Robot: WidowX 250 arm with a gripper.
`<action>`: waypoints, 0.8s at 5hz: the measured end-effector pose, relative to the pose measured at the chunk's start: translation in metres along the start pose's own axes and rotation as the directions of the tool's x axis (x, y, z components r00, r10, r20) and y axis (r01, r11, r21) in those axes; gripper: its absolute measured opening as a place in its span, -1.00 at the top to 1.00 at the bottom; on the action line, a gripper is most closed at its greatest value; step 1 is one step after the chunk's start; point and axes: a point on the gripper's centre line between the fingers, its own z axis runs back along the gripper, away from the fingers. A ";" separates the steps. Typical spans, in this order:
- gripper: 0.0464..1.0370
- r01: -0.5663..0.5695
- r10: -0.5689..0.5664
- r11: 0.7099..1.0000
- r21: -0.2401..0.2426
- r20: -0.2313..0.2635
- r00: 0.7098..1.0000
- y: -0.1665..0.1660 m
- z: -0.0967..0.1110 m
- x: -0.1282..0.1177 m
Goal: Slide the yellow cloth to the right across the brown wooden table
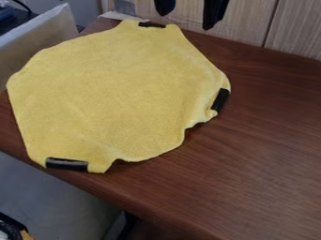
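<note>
At the top edge of the view, right of centre, the black gripper point(190, 10) hangs with its two fingers wide apart and nothing between them. A yellow cloth point(113, 93) lies spread out below it and to the left, with no contact between them. Black strips sit on the cloth's border: a top strip point(151, 25), a right strip point(220, 100) and a lower-left strip point(66, 163). The cloth's lower right border is wavy and slightly bunched.
The brown wooden table point(263, 154) extends to the right of the cloth. A light wooden panel point(251, 23) stands along the table's back edge. At the upper left rises a pale board point(41, 37). The table's front edge slants down from left to right.
</note>
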 end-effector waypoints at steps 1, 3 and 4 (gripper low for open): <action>-0.93 -0.003 0.003 1.000 0.000 -0.034 0.999 0.000 -0.011 -0.001; -0.92 -0.193 0.193 0.981 0.028 -0.027 0.981 0.062 -0.039 -0.008; -0.93 -0.265 0.266 0.963 0.041 -0.027 0.963 0.090 -0.057 -0.017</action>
